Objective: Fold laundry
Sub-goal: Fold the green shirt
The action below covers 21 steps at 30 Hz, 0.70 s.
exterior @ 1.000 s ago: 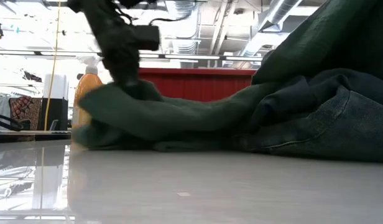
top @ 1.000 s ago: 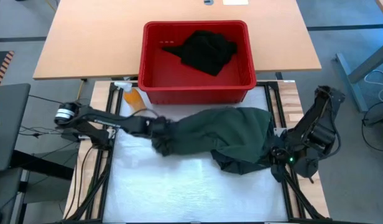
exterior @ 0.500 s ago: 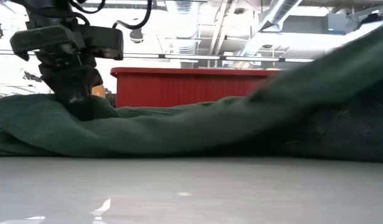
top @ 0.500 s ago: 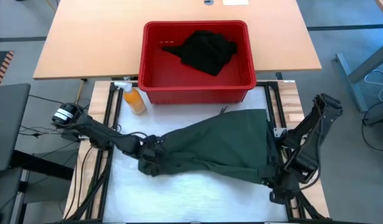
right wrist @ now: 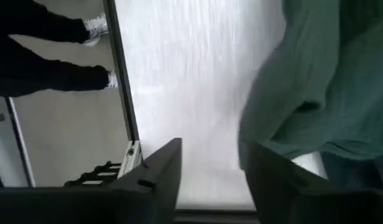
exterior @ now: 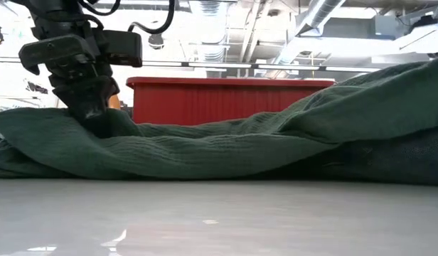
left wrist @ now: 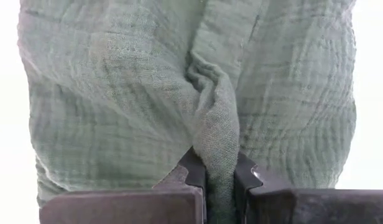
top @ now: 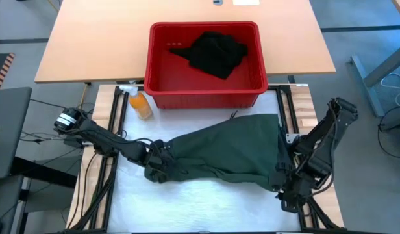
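A dark green garment (top: 229,153) lies spread across the white table top (top: 206,201), reaching from my left gripper to my right gripper. In the low view it is a low ridge (exterior: 226,146). My left gripper (top: 158,168) sits low at the garment's left end and is shut on the cloth; it also shows in the low view (exterior: 94,117). My right gripper (top: 282,188) is at the garment's near right corner. Its fingers stand open in the right wrist view (right wrist: 210,180), with the cloth (right wrist: 316,93) beside one finger. A black garment (top: 216,53) lies in the red basket (top: 162,81). My left gripper pinches a raised fold of the green cloth (left wrist: 217,155) between its two fingers (left wrist: 193,174). The fold runs along the fingers and is more than one layer. The gripper comes slanting down from the table's left. The cloth beyond the fold lies on the table. My right gripper is open; the cloth's edge (right wrist: 253,146) hangs right beside one finger (right wrist: 275,180), and I cannot tell whether they touch.
The red basket stands at the table's far edge. An orange spray bottle (top: 140,104) stands at the far left, beside the basket. A person's legs and shoes (right wrist: 95,28) show beyond the table's edge in the right wrist view. The near half of the white table top lies bare.
My left gripper has gone toward the table's near left with the cloth's left end. My right gripper has gone toward the near edge. The garment, stretched but rumpled between my grippers a second ago, is now drawn out flat. Its right part has sunk lower.
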Each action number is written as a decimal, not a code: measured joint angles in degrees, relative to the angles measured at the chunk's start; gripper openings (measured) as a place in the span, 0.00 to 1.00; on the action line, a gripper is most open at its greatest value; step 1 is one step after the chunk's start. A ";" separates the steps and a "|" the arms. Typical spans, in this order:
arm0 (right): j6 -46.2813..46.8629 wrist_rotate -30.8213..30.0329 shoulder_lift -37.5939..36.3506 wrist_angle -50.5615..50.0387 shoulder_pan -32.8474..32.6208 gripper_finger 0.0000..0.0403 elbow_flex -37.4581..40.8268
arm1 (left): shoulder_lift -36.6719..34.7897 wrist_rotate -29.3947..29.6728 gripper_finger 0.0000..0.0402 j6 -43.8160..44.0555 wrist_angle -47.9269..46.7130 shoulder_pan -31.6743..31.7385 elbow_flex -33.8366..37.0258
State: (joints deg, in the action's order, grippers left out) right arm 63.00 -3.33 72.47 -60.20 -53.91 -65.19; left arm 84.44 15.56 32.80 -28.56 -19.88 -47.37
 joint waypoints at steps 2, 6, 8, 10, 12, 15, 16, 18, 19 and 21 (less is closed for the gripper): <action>-2.09 -3.01 0.68 1.71 0.16 0.56 0.00 | 0.00 0.75 0.02 0.00 0.02 0.00 0.00; -8.04 -7.96 3.09 5.12 1.26 0.62 -0.07 | 0.00 0.87 0.02 0.00 0.16 0.00 0.00; -8.88 -9.42 4.83 5.13 2.01 0.63 -0.07 | 0.00 0.86 0.02 0.00 0.15 0.00 0.00; -9.09 -10.06 6.95 4.74 2.60 0.63 -0.07 | 0.00 0.69 0.02 0.00 0.15 0.00 0.00; -9.08 -10.07 9.31 3.73 3.14 0.63 -0.07 | 0.00 0.50 0.02 0.00 0.17 0.00 0.00; -8.07 -10.06 13.06 3.23 3.34 0.63 -0.07 | 0.00 0.28 0.02 0.00 0.17 0.00 0.00; -7.44 -10.00 14.17 3.35 3.30 0.63 -0.07 | 0.00 0.10 0.02 0.00 0.17 0.00 0.00; -6.29 -9.30 16.10 4.02 3.21 0.63 -0.07 | 0.00 -0.31 0.02 0.00 0.17 0.00 0.00; -5.77 -8.92 17.00 4.34 3.13 0.63 -0.07 | 0.00 -0.44 0.02 0.00 0.17 -0.02 0.00; -4.33 -8.57 18.33 5.27 2.57 0.63 -0.07 | 0.00 -0.75 0.02 0.00 0.17 -0.01 0.00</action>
State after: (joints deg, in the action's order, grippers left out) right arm 58.67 -11.90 90.81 -54.93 -51.34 -65.25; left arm 84.44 14.81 32.80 -28.38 -19.89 -47.37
